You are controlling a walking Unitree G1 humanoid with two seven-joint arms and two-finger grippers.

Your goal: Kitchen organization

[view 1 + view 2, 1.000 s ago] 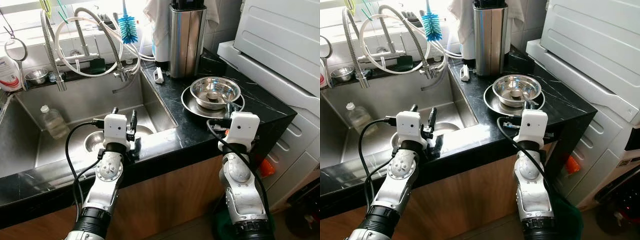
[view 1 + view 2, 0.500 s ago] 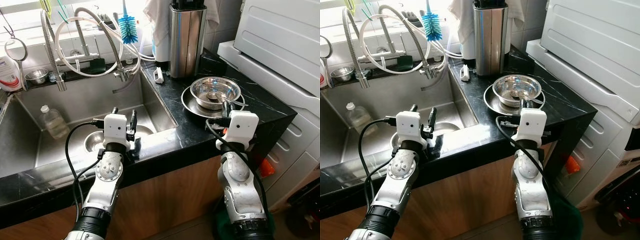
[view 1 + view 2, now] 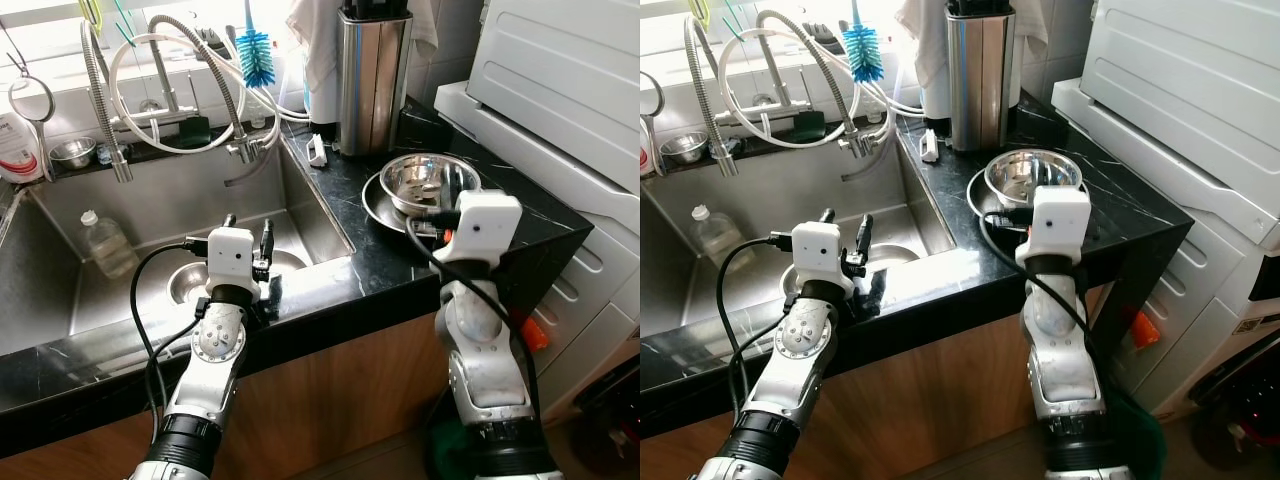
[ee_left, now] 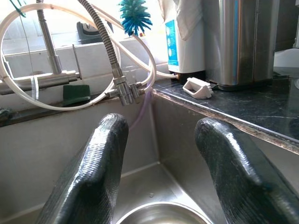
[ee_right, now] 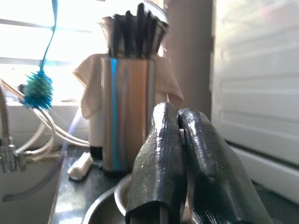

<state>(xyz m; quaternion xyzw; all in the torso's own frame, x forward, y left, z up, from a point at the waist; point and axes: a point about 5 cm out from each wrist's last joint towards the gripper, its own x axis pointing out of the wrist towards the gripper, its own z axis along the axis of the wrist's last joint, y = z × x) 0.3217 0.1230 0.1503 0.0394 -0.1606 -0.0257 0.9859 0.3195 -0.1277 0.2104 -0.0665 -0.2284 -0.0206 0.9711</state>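
A shiny metal bowl [image 3: 425, 180] sits upright in a flat metal plate [image 3: 378, 203] on the black counter [image 3: 350, 250], just right of the sink [image 3: 150, 230].

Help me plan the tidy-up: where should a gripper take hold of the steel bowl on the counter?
Grip the steel bowl by its thin rim, coming from above with one finger inside and one outside. It sits upright, mouth up, nested in a wider steel plate, so its lower sides look hard to reach.
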